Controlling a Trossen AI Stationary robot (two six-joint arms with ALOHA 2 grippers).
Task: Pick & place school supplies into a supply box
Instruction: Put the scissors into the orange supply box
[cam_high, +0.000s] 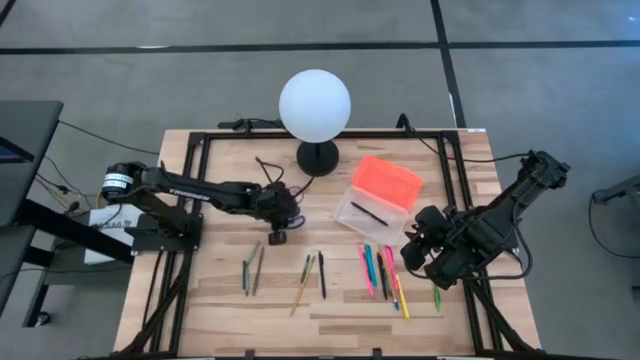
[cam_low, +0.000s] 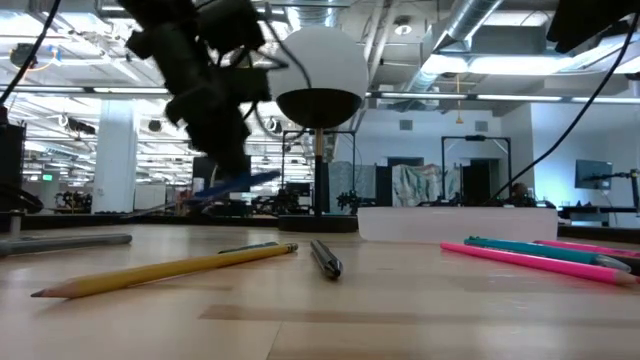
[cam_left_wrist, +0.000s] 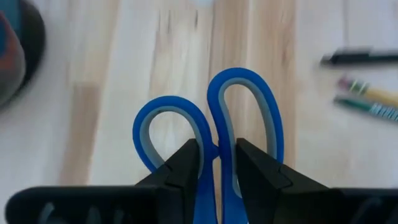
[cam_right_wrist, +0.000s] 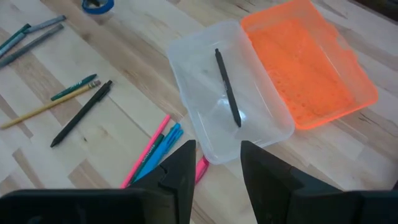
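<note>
Wooden counter (cam_high: 200, 300); no legible writing. Left fingers (cam_left_wrist: 217, 163) clamp the blue scissors (cam_left_wrist: 211, 124), whose blades are hidden. Right fingers (cam_right_wrist: 214, 165) stand apart, empty, above the open box (cam_right_wrist: 205, 68).

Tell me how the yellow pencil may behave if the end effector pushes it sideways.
The yellow pencil looks thin, straight and rigid, so it probably will not bend. It lies flat on the smooth wooden table, so it may roll or slide easily. It is likely light.
</note>
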